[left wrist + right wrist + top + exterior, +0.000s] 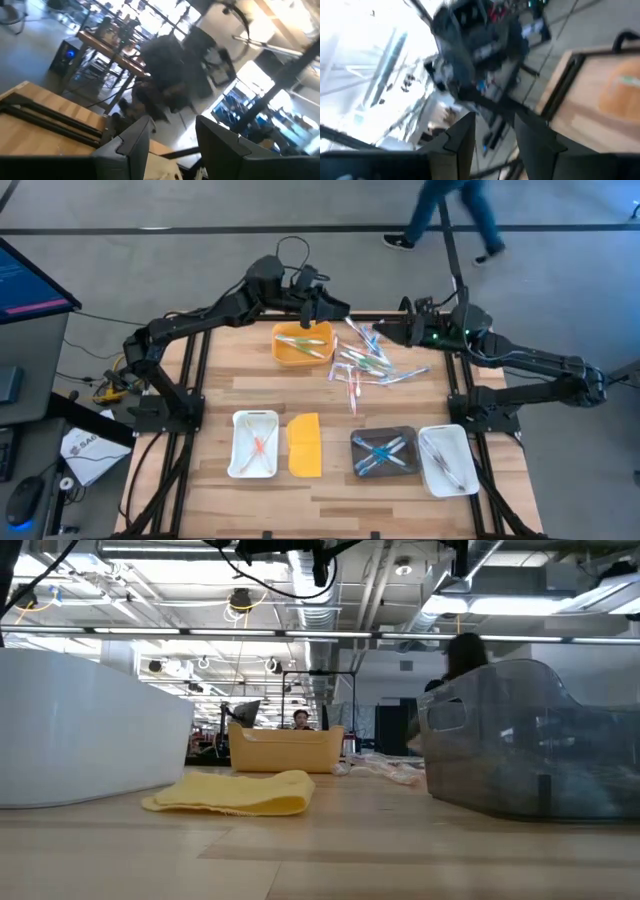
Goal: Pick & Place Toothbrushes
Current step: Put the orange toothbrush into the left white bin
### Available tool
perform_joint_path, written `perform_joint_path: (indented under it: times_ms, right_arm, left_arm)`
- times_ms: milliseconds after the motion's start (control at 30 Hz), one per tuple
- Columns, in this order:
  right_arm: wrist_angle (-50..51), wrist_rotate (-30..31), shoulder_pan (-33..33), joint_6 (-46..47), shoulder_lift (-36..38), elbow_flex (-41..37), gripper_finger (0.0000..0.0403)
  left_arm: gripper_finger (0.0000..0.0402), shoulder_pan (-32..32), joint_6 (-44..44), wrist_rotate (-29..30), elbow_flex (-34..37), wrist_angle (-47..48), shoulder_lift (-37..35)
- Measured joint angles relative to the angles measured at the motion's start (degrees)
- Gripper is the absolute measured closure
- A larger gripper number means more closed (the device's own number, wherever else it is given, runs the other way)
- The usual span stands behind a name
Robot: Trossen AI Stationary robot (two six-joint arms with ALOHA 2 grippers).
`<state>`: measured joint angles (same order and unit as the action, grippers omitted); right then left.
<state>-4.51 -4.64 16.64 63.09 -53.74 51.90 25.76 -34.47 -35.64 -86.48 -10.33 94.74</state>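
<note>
Wooden table (330, 490) with loose toothbrushes (368, 362), orange bin (303, 346), two white trays (254, 445), dark tray (385, 452), folded yellow cloth (305, 445)

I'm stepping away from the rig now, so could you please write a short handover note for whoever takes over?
Left gripper: open, empty, above the orange plastic bin.
Right gripper: open, empty, at the far edge of the loose pile of thin plastic toothbrushes.
Done: some toothbrushes lie in the orange bin, the two white trays and the dark tray.
Left: sort the pile on the wooden table.
</note>
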Motion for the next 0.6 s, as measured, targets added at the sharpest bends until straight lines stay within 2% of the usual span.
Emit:
perform_joint_path:
  times_ms: [133,200,367,600]
  right_arm:
    - [-2.0,-0.5,5.6,3.7,0.1,0.0,0.0269]
    - [-1.4,-3.0,9.0,5.7,-0.1,0.0,0.0269]
    - [-1.7,-13.3,18.6,5.2,-0.4,0.0,0.0269]
    - [-2.2,-32.4,30.2,5.3,-4.3,0.0,0.0269]
  left_arm:
    - [0.0247,-1.2,0.2,-0.6,0.0,0.2,0.0]
    - [0.0247,-1.6,-1.3,-0.6,0.0,0.6,0.0]
    - [0.0247,-2.8,2.2,0.4,0.0,2.9,0.0]
    - [0.0247,-5.0,7.2,11.4,0.0,2.9,0.0]
